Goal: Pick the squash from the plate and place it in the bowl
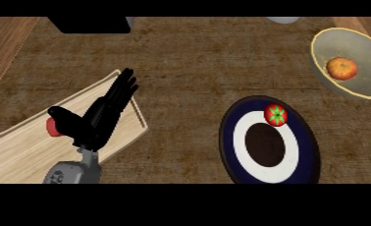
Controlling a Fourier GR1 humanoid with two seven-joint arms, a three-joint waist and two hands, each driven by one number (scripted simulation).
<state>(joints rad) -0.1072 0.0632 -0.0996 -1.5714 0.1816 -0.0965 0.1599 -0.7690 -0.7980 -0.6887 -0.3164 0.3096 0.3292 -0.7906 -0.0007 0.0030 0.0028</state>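
When we examined the counter, the squash, small, red and round with a green star-shaped top, lay on the white ring of the dark-blue plate, toward its far right side. We noted the grey bowl beyond the plate to the right, apart from it, holding a round orange fruit. Well left of the plate, the left hand showed over a wooden tray, fingers straight, thumb spread wide, holding nothing. A small red object, partly hidden, sat farther left still.
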